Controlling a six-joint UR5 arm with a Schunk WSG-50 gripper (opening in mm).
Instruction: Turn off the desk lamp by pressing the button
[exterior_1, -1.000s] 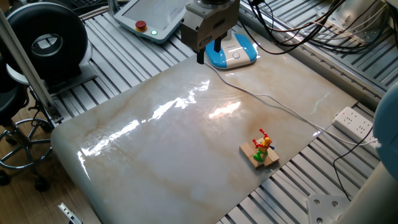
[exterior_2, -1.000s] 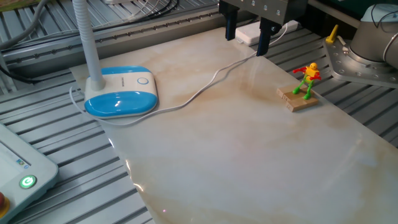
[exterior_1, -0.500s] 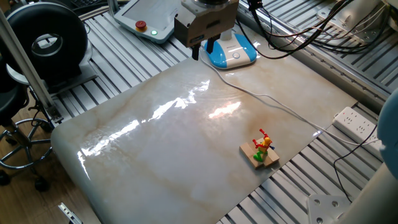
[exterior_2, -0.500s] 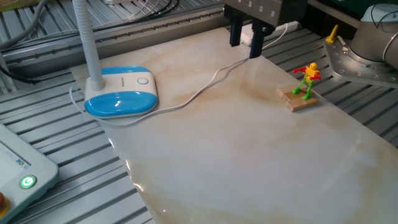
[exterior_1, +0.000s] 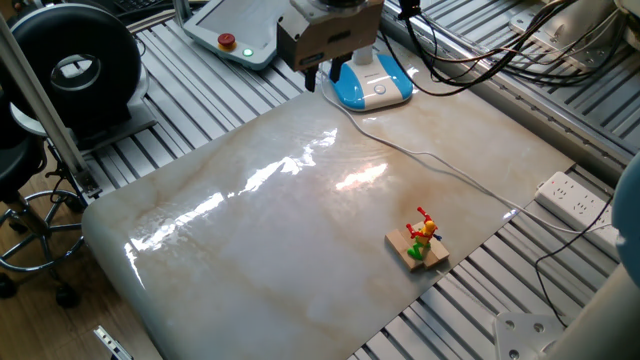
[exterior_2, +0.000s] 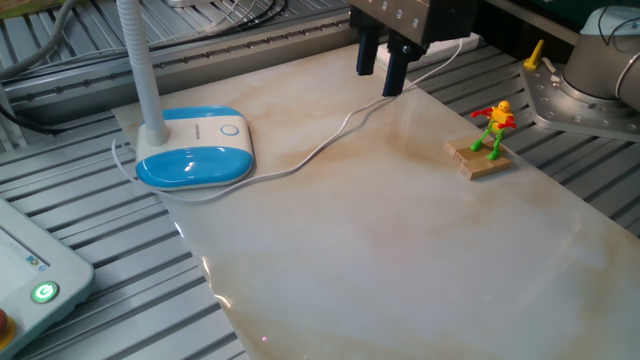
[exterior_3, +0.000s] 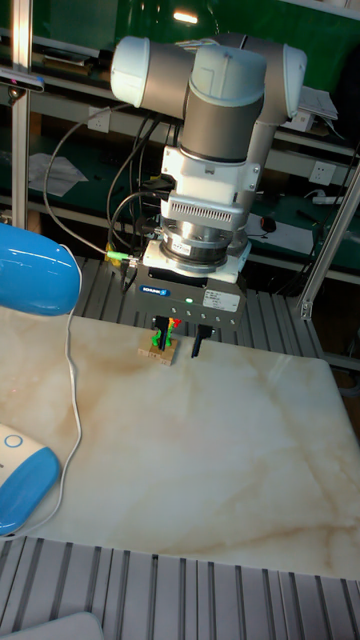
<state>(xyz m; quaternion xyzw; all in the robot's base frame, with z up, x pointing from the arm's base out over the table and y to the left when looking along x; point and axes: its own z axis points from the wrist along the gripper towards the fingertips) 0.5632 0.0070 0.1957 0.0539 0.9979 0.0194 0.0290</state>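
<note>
1. The gripper (exterior_2: 379, 72) hangs above the marble slab (exterior_2: 400, 250), its two dark fingers (exterior_2: 395, 72) spread with a clear gap and holding nothing.
2. The lamp (exterior_2: 194, 151) sits at one corner of the slab, its blue-and-white base partly over the slab's edge, its white neck (exterior_2: 140, 70) upright; the button (exterior_2: 230, 128) is on the white part of the base, on the side facing the gripper.
3. A thin cord (exterior_2: 330, 140) runs from the base across the slab, passing to one side of the gripper, toward a power strip (exterior_1: 572, 197) off the far edge.
4. A small toy figure on a wooden block (exterior_2: 485, 140) stands near the opposite edge, well apart from the lamp.
5. Judging by the views, the press is not yet made: the gripper is in the air, near the base in one fixed view but apart from it in the other, and nothing touches the button.
6. What is left: cross to the button, descend, press.
</note>
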